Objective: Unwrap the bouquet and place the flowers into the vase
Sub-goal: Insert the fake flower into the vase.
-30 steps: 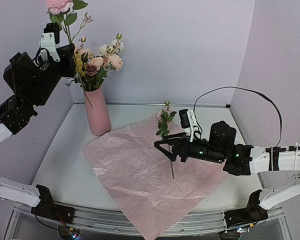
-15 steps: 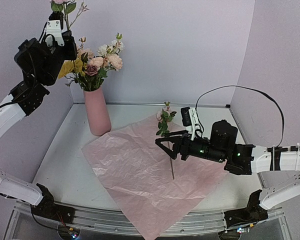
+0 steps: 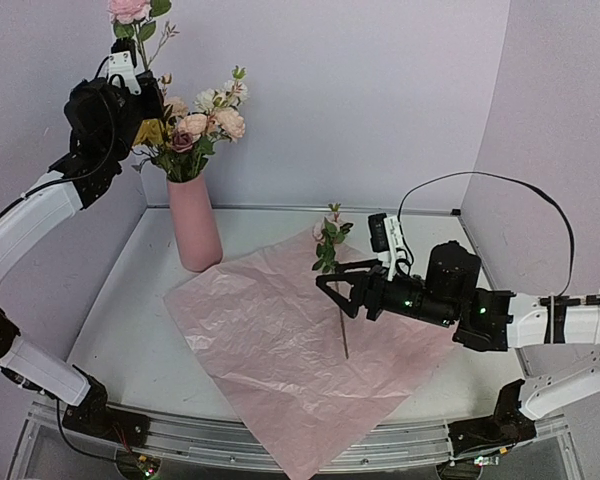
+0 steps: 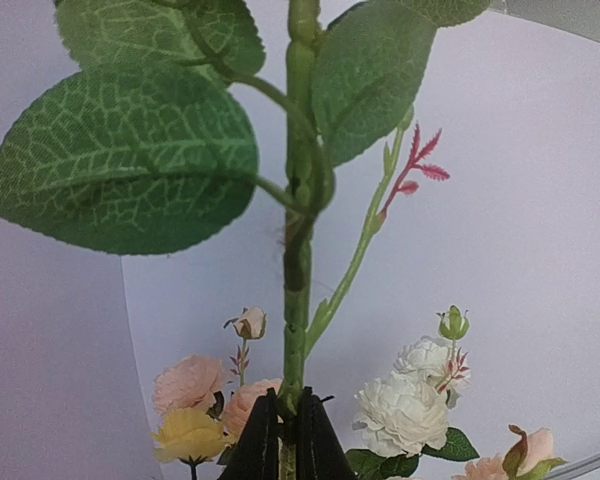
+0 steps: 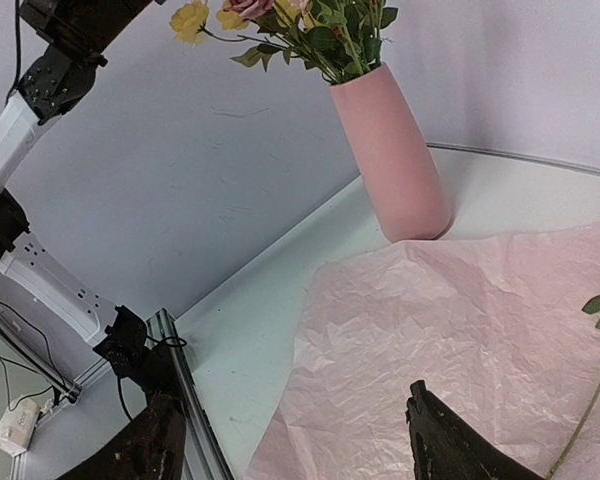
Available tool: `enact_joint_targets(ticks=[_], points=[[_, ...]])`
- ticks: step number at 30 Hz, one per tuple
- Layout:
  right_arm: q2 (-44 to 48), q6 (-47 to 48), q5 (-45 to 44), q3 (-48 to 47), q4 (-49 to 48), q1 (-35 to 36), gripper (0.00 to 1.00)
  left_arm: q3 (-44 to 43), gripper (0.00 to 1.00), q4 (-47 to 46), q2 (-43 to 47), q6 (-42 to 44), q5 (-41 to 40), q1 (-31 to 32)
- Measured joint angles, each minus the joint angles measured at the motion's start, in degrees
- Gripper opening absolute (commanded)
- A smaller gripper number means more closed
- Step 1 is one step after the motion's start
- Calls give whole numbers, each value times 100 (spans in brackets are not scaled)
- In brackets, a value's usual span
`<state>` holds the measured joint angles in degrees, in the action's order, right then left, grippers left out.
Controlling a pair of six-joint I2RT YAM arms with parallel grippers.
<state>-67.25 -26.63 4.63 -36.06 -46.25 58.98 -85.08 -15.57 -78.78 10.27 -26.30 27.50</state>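
left gripper (image 4: 285, 448) pinching a rose stem (image 4: 298, 210) above vase (image 3: 195, 225) (blooms (image 3: 205, 125) in it). right gripper (image 3: 340, 290) spread, near sprig (image 3: 329, 243) on paper (image 3: 270, 350).

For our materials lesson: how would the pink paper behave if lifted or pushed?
The paper looks thin and crinkled, so probably floppy and light. Pushed, it would likely bunch up or slide, carrying the stem lying on it.

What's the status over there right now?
Left gripper shut on rose stem, raised beside vase. Right gripper open over paper, near loose sprig. Vase already crowded.
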Motion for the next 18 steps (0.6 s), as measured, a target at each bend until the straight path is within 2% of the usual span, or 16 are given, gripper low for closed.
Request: enact_joint_targets(ticks=[18], points=[[339, 8, -238, 246, 54, 0, 77, 817, 0, -58, -185, -777, 187, -185]])
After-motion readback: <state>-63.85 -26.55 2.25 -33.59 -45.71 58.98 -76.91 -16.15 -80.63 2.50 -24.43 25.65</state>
